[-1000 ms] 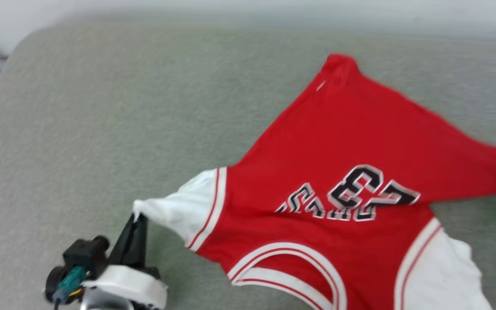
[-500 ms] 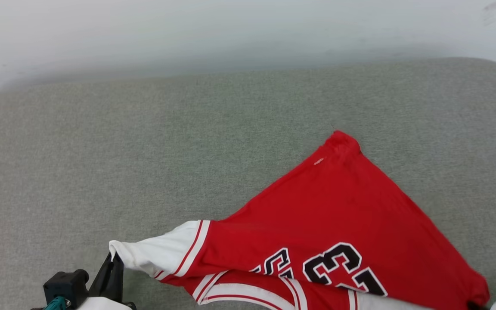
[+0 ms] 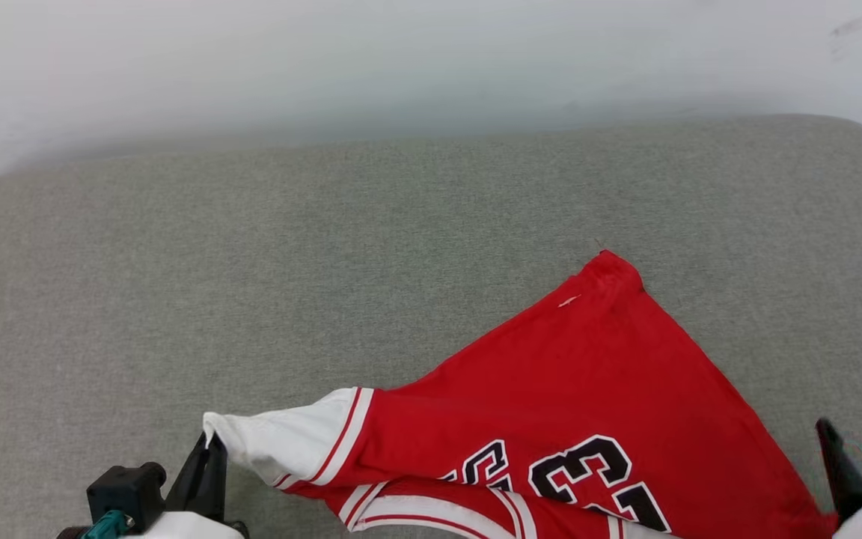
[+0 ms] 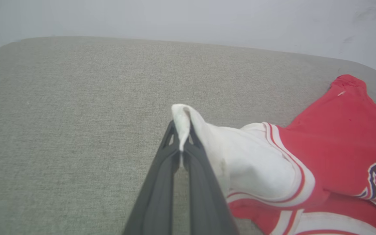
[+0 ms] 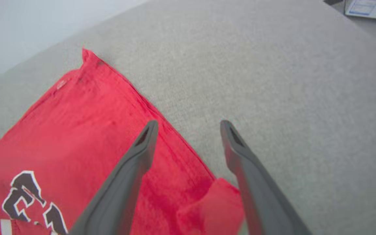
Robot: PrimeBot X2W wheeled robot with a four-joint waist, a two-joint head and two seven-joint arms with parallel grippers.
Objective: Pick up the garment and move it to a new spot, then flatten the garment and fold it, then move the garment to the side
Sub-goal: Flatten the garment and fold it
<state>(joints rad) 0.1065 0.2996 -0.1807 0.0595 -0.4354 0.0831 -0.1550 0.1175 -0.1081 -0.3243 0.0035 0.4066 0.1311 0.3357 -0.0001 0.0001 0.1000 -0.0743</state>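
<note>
Inside left gripper [image 4: 182, 130] — garment [image 3: 588, 374] sleeve pinched; right gripper [image 5: 189, 125] spread over hem.

left gripper [image 3: 210, 448], lower left, is pinching the garment [image 3: 573, 389], fingers together; right gripper [image 3: 848, 431], lower right, is holding its fingers apart.

The garment [image 3: 573, 389] lies on the padded surface [image 3: 251, 262], stretching from the left gripper [image 3: 210, 448] across to the right gripper [image 3: 850, 430]. Its sleeve end [image 4: 181, 114] sits pinched between the left gripper's fingers, with the body trailing to that gripper's right. One hem corner [image 5: 214, 202] lies between the right gripper's spread fingers, and the far corner [image 3: 614, 269] lies ahead and to their left. A wall [image 3: 401, 60] stands beyond.
</note>
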